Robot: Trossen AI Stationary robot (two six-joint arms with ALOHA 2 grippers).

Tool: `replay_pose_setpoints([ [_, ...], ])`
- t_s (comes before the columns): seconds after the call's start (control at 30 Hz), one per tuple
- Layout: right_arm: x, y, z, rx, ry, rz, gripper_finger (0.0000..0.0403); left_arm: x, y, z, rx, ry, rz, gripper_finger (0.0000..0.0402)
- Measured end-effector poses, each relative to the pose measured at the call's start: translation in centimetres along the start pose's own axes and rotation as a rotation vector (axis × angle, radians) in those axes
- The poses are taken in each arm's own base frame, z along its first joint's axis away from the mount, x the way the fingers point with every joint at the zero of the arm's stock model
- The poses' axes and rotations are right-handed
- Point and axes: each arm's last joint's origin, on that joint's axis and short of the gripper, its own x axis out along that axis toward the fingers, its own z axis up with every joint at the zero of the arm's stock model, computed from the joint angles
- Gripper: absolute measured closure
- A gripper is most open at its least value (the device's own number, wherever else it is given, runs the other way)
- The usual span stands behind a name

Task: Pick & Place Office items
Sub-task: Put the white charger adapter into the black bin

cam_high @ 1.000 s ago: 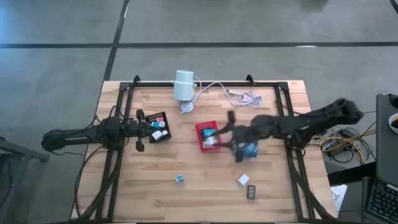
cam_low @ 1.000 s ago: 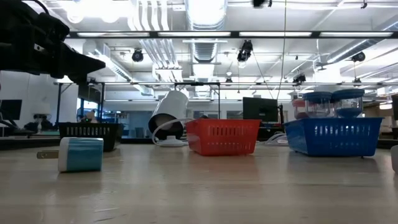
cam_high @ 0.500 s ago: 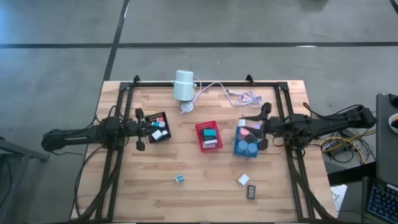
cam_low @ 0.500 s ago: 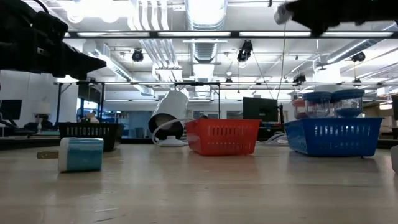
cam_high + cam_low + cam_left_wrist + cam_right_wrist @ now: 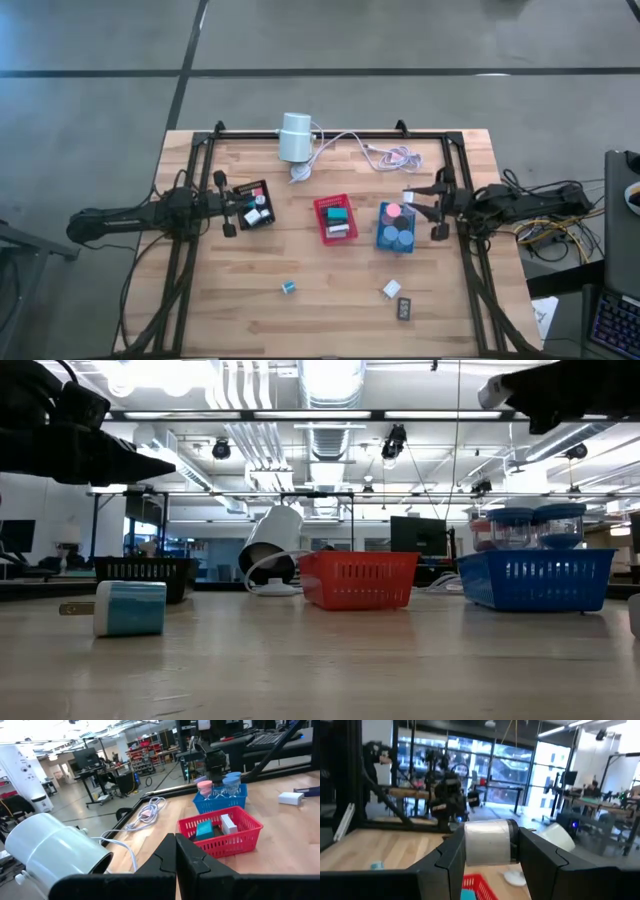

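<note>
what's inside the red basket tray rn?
Red mesh plastic tray holds a teal block and a white block. Anything beneath them is hidden.

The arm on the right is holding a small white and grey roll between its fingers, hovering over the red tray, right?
Not quite. The right gripper does hold the small white and grey roll, but the high view shows it beside the blue plastic tray, not over the red plastic tray.
</note>
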Motion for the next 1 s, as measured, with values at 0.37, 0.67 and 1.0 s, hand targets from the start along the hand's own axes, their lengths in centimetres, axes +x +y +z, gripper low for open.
replay_pose_setpoints([
  [0.37,-0.2,-0.3,-1.8,-0.003,0.024,-0.062,0.0259,0.0,0.0,0.0,-0.001,0.0,0.0,0.0401],
  [0.67,0.0,-0.9,-3.4,-0.004,0.081,-0.138,0.0259,0.0,0.0,0.1,0.0,-0.006,0.002,0.0401],
  [1.0,0.2,-1.3,-4.0,0.012,0.106,-0.15,0.0259,0.0,0.1,0.4,-0.002,-0.044,0.013,0.0401],
])
